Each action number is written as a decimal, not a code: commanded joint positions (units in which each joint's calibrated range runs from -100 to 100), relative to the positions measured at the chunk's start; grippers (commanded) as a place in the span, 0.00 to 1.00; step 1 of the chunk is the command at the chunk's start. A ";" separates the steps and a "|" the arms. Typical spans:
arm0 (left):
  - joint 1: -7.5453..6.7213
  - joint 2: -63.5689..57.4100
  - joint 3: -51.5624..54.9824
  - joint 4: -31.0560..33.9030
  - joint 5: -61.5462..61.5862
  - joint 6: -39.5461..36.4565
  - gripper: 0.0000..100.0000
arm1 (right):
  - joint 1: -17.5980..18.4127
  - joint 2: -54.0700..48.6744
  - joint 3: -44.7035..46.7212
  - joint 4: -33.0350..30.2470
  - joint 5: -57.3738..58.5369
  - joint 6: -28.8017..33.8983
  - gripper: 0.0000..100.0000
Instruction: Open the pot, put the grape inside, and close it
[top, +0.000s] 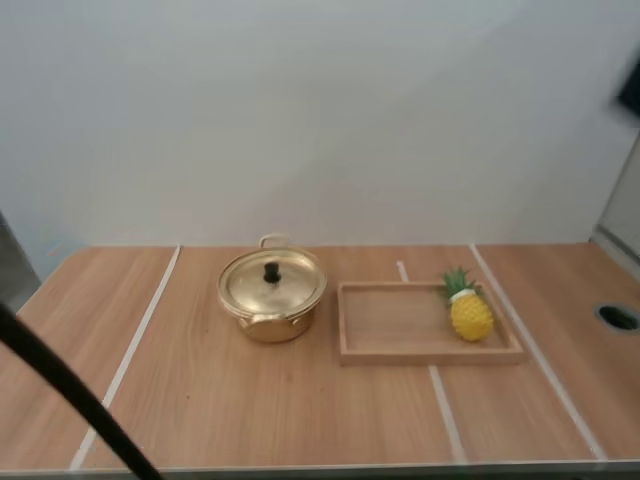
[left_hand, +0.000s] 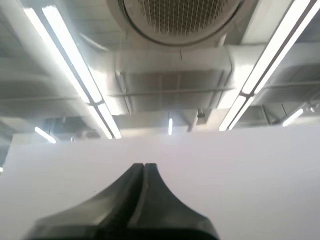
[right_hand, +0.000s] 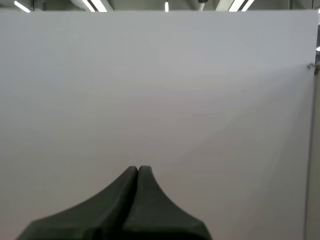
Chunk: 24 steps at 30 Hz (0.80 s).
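The golden pot (top: 272, 300) is placed near the middle of the table (top: 300, 410) with its lid (top: 290, 285) seated on it, so nothing is opened yet. Just beside it a wooden tray (top: 400, 357) is laid, and at the tray's end away from the pot a small yellow pineapple (top: 471, 315) is seen, not a grape. The left gripper (left_hand: 144, 165) and the right gripper (right_hand: 137, 168) are both held with fingers pressed together and nothing gripped, probably because no reach is begun.
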 joint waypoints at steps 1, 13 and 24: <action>0.16 -0.23 8.48 4.58 0.36 -3.02 0.00 | -0.17 0.00 7.00 -1.81 -12.88 0.00 0.00; 0.16 1.55 47.53 4.52 -38.38 -2.55 0.00 | 0.27 4.63 41.54 -11.00 -44.58 0.00 0.00; 0.08 1.55 55.52 -1.99 -35.92 -0.59 0.00 | 0.27 4.63 56.76 -11.50 -45.19 0.00 0.00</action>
